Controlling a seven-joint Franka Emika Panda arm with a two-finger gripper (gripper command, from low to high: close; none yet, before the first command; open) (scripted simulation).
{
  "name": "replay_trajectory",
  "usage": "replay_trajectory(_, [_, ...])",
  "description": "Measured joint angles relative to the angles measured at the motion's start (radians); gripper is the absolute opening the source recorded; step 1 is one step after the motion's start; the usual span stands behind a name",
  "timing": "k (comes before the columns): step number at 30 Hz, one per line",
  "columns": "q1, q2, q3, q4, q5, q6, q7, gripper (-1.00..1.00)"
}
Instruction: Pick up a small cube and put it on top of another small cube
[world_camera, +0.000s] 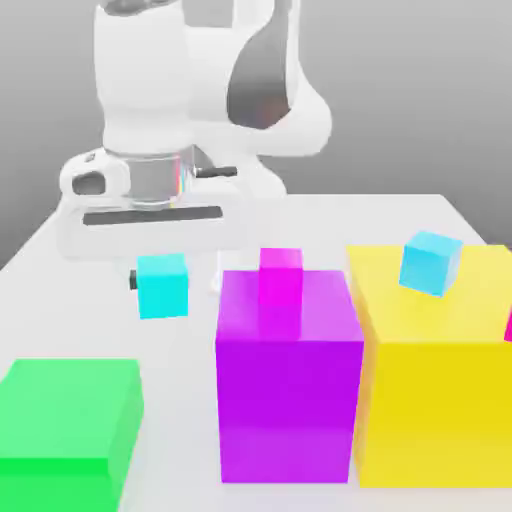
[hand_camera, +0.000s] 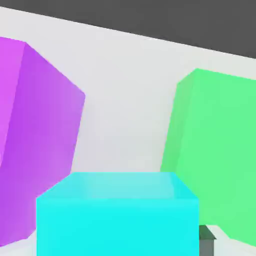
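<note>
Holding the small cube (world_camera: 163, 285) clear of the bench (world_camera: 420, 215), the end effector (world_camera: 172, 282) has its fingers pinched narrow on it, beneath the white hand. The pick looks done; the placing is left. A sky-blue cube (world_camera: 431, 262) sits tilted on the yellow block (world_camera: 440, 380), and a magenta cube (world_camera: 280, 272) is on the purple block (world_camera: 288, 380) (either could be the target). The green block (world_camera: 65, 425) lies apart.
</note>
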Motion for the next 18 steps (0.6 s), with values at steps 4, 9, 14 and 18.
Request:
replay_trajectory(4, [0.069, -0.073, 0.032, 0.04, 0.029, -0.112, -0.059, -1.0])
replay_trajectory(9, [0.152, -0.162, 0.063, 0.091, 0.065, -0.253, -0.139, -1.0])
replay_trajectory(14, [0.186, -0.153, 0.08, 0.025, 0.084, -0.18, -0.173, -1.0])
replay_trajectory(18, [0.186, -0.142, 0.083, 0.001, 0.087, -0.145, -0.175, 1.0])
